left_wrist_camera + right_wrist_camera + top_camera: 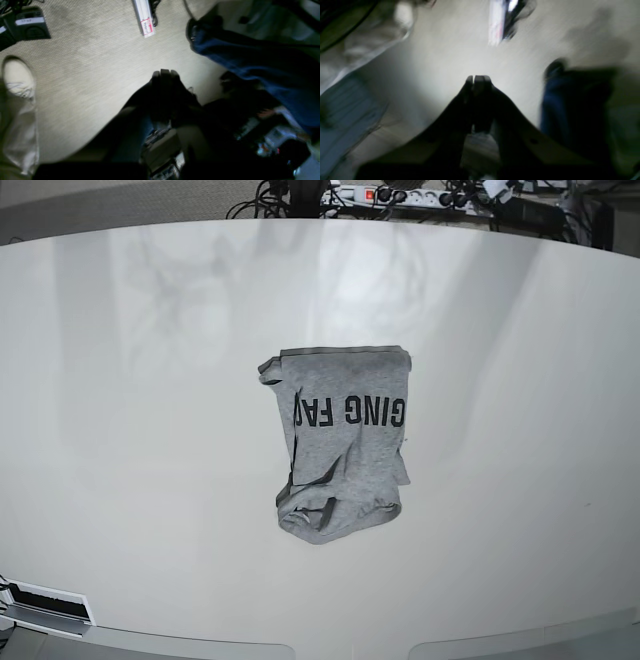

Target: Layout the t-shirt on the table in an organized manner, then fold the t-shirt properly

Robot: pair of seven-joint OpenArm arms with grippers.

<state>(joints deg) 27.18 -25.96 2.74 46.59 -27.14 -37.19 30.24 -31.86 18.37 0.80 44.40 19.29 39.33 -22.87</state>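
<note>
The heather-grey t-shirt lies bunched and partly folded over itself near the middle of the white table, black lettering facing up and its lower end crumpled. Neither arm shows in the base view. In the left wrist view my left gripper is shut with nothing in it, hanging over beige carpet away from the table. The blurred right wrist view shows my right gripper shut and empty as well, also over the floor. Neither wrist view shows the shirt or the table.
A power strip with cables lies beyond the table's far edge. On the carpet in the left wrist view are a white shoe, a leg in blue jeans, a black box and a white strip.
</note>
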